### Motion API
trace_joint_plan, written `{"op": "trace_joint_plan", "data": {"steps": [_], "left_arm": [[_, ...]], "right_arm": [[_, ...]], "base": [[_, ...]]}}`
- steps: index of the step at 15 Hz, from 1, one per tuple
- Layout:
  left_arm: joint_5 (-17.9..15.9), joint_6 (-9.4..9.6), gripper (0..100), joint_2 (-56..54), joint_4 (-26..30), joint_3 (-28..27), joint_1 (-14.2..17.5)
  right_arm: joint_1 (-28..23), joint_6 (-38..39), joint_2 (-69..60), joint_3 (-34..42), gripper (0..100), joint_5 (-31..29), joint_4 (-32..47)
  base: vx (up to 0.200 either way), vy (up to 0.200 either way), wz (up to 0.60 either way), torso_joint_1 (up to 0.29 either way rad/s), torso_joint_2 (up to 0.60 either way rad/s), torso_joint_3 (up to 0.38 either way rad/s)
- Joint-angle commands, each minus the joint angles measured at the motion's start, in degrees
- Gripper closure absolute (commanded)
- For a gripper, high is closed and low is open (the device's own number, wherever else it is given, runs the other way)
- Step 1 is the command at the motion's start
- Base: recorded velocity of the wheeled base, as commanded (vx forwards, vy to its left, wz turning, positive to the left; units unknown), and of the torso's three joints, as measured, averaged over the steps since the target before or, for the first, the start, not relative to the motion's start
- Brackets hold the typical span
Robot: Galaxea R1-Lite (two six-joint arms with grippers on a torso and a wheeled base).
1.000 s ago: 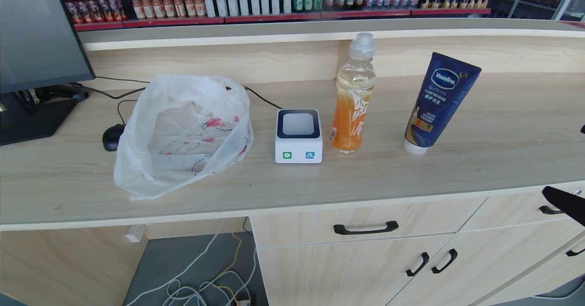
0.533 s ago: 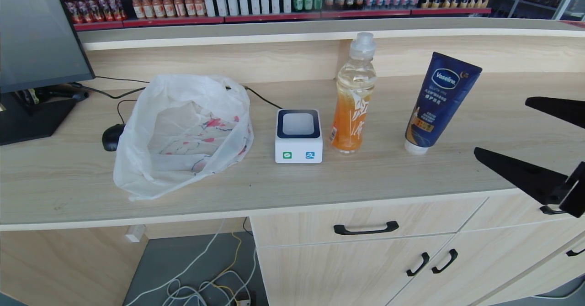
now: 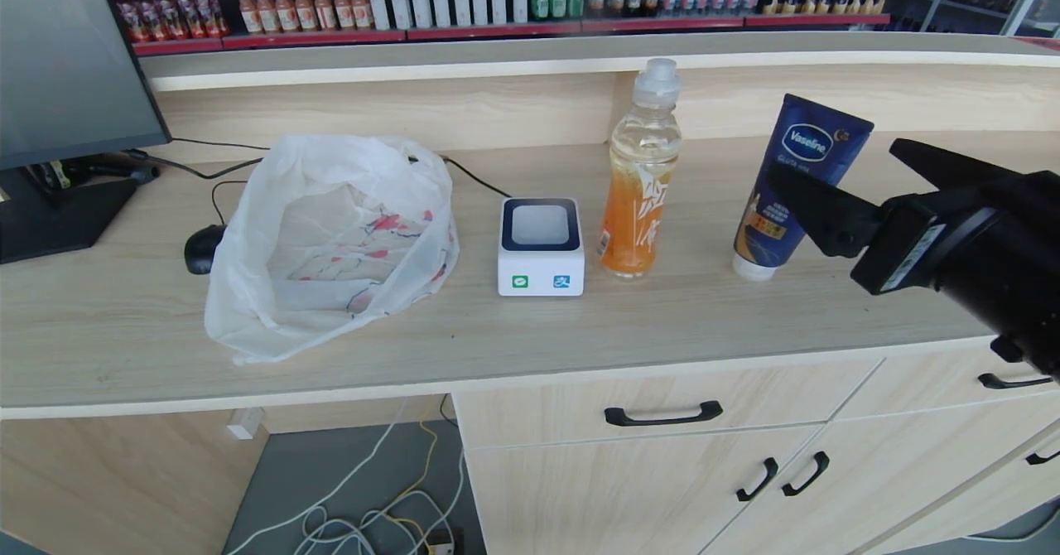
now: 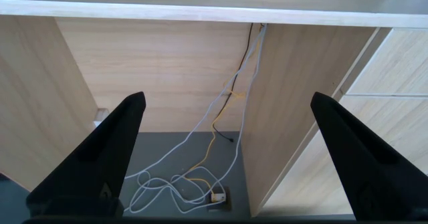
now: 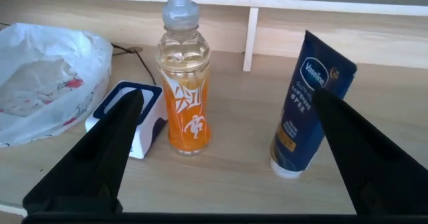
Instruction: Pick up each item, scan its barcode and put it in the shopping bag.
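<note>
Blue tube (image 3: 799, 182): being supported upright by worktop (image 3: 497, 331), frame right.
Right claw (image 3: 836, 159): being held open nearby.
Left claw (image 4: 227, 98): being held open.

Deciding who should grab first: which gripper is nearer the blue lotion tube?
Right. The right gripper hangs open right beside the blue lotion tube, above the counter. The left gripper is open, low below the counter's edge, facing the cables.

- 1 shopping bag (image 3: 331, 240), white plastic
- 1 scanner box (image 3: 541, 246)
- 1 orange drink btl (image 3: 639, 174)
- 1 blue lotion tube (image 3: 810, 137)
- 1 mouse (image 3: 201, 250), blk
- 1 monitor (image 3: 66, 58)
</note>
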Motion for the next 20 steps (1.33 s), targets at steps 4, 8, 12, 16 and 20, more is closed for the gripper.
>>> {"op": "trace_joint_plan", "data": {"steps": [4,8,12,16,20], "left_arm": [[0.00,0.00,0,0.00,-0.01,0.00,0.00],[0.00,0.00,0,0.00,-0.01,0.00,0.00],[0.00,0.00,0,0.00,-0.01,0.00,0.00],[0.00,0.00,0,0.00,-0.01,0.00,0.09],[0.00,0.00,0,0.00,-0.01,0.00,0.00]], "right_arm": [[3.09,-3.64,8.18,0.43,0,-4.41,-5.70],[3.35,-6.54,15.03,-0.19,0,-4.41,-13.52],[4.14,-7.07,23.03,-2.65,0,-4.50,-22.22],[3.79,-7.51,26.90,-10.12,0,-4.41,-22.04],[1.77,-7.51,28.30,-11.26,0,-4.23,-22.04]], "base": [[0.000,0.000,0.00,0.000,0.00,0.000],[0.000,0.000,0.00,0.000,0.00,0.000],[0.000,0.000,0.00,0.000,0.00,0.000],[0.000,0.000,0.00,0.000,0.00,0.000],[0.000,0.000,0.00,0.000,0.00,0.000]]}}
